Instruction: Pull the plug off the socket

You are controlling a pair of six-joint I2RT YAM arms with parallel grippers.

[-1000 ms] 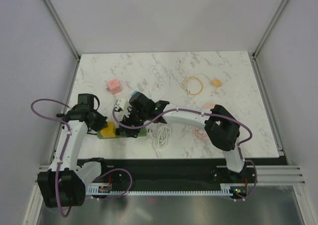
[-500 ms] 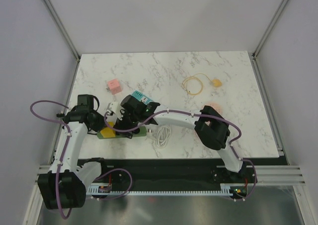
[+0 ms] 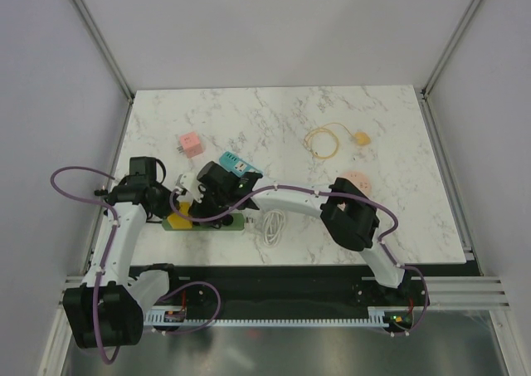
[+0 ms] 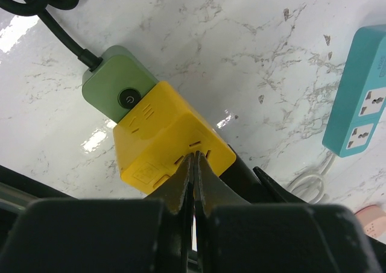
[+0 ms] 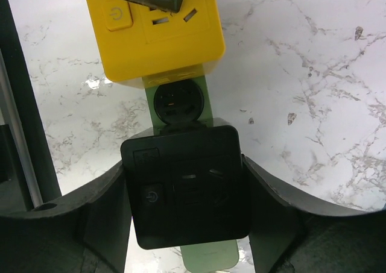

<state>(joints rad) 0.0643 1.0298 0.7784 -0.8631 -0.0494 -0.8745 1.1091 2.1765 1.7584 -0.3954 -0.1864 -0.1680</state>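
Matte-black plug seemingly clamped by right pincer; left pincer clenched against glossy yellow cube.

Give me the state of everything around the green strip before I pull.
Left pincer: shut, tips on the yellow plug.
Right pincer: closed around the black plug, touching both sides.
Black plug: seated in the green strip.
Yellow plug: seated in the green strip.
Green strip: flat on table, middle socket empty.
Teal strip: visible sockets empty.
Pink plug: loose on table.

Left fingers pressed tightly together, right fingers standing well apart.
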